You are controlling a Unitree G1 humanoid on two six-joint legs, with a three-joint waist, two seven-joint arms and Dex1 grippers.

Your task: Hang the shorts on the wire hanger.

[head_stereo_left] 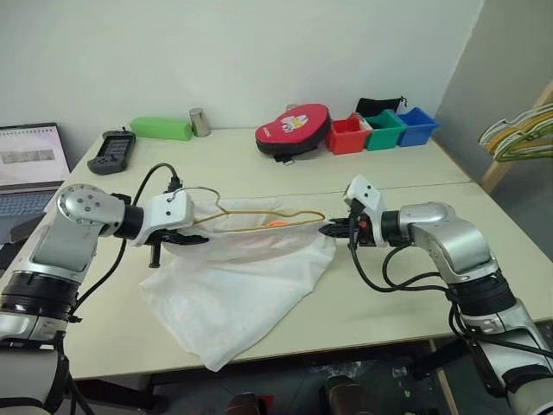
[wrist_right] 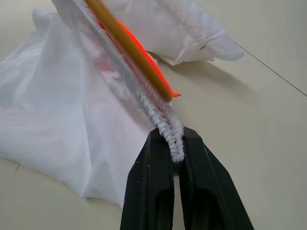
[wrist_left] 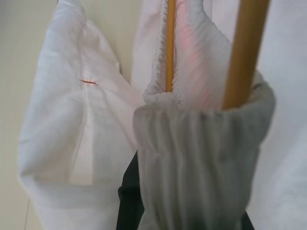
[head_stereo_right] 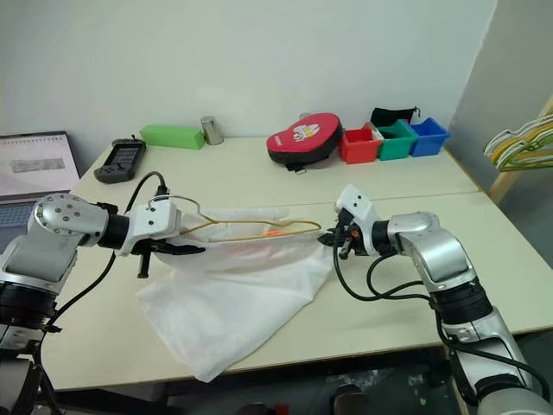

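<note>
Lab-like workroom: laptop (head_stereo_left: 30, 164), coloured bins (head_stereo_left: 383, 130), plain tables (head_stereo_left: 484, 225)

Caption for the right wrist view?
Right gripper shut on the shorts' waistband, the wire hanger threaded through it above the table.

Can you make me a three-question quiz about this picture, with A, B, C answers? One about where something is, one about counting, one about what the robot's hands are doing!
1. Where is the green box?
A. far side of the table
B. on the floor
C. under the shorts

2. How many small bins stand in a row?
A. one
B. three
C. five

3. What does the right gripper do?
A. hangs open
B. pinches the shorts' waistband
C. holds the laptop

Answers: 1 A, it sits by the wall. 2 B, red, green, blue. 3 B, its fingers clamp the gathered edge.
</note>
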